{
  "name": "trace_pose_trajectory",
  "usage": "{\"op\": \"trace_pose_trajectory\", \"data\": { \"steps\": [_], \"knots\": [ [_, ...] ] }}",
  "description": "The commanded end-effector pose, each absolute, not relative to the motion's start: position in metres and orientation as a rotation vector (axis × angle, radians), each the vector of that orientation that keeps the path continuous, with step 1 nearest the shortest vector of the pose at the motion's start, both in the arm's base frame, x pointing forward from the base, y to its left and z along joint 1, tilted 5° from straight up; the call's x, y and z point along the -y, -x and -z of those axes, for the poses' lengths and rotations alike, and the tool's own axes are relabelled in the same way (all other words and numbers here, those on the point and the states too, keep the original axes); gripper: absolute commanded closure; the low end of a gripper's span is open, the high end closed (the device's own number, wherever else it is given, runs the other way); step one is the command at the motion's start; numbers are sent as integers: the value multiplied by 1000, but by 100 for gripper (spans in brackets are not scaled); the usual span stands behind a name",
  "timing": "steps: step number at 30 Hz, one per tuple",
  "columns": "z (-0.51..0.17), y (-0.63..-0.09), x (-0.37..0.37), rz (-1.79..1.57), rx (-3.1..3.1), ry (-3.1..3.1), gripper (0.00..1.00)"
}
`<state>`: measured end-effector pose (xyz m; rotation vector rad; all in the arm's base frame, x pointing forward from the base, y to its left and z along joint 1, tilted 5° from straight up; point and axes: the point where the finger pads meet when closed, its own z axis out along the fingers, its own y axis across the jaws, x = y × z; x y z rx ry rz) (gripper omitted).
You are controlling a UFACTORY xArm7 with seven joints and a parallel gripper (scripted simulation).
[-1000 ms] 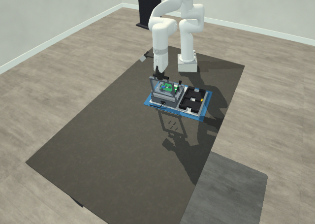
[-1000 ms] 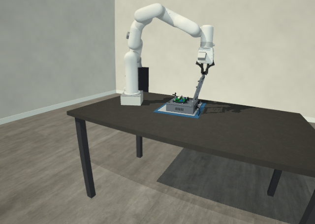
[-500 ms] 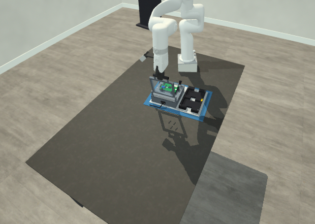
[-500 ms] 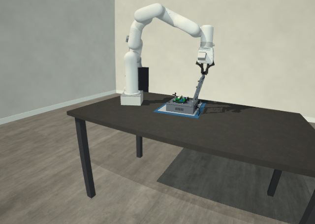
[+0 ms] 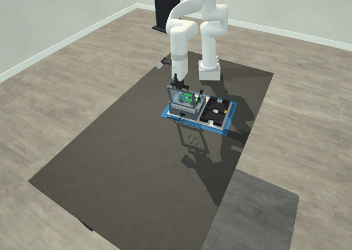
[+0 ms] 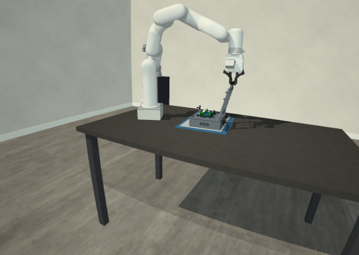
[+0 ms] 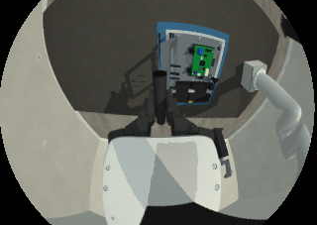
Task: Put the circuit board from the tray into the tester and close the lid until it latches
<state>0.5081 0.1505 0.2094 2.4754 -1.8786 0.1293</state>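
Observation:
The green circuit board point(image 5: 186, 97) lies in the grey tester point(image 5: 184, 107); it also shows in the wrist view point(image 7: 202, 60) and in the exterior view point(image 6: 205, 112). The tester's clear lid point(image 5: 181, 98) stands open, tilted steeply up point(image 6: 226, 100). My gripper point(image 5: 178, 84) is shut on the lid's black handle point(image 7: 158, 89) at the lid's top edge, high above the tester point(image 6: 233, 81). The black tray point(image 5: 215, 112) next to the tester shows both pockets without a board. The latch hook point(image 5: 200, 93) stands at the tester's far edge.
The tester and tray sit on a blue mat point(image 5: 198, 119) on the dark table. The arm's white base point(image 5: 209, 71) stands behind them. A dark cabinet point(image 5: 166, 6) stands on the floor beyond the table.

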Motion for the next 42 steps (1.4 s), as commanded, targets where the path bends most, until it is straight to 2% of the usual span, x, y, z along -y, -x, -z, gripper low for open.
{"op": "trace_pose_trajectory", "data": {
  "steps": [1, 42],
  "knots": [
    [-212, -509, -151, -133, 1881, -2479, 100],
    [-214, -495, -147, -133, 1881, -2479, 100]
  ]
}}
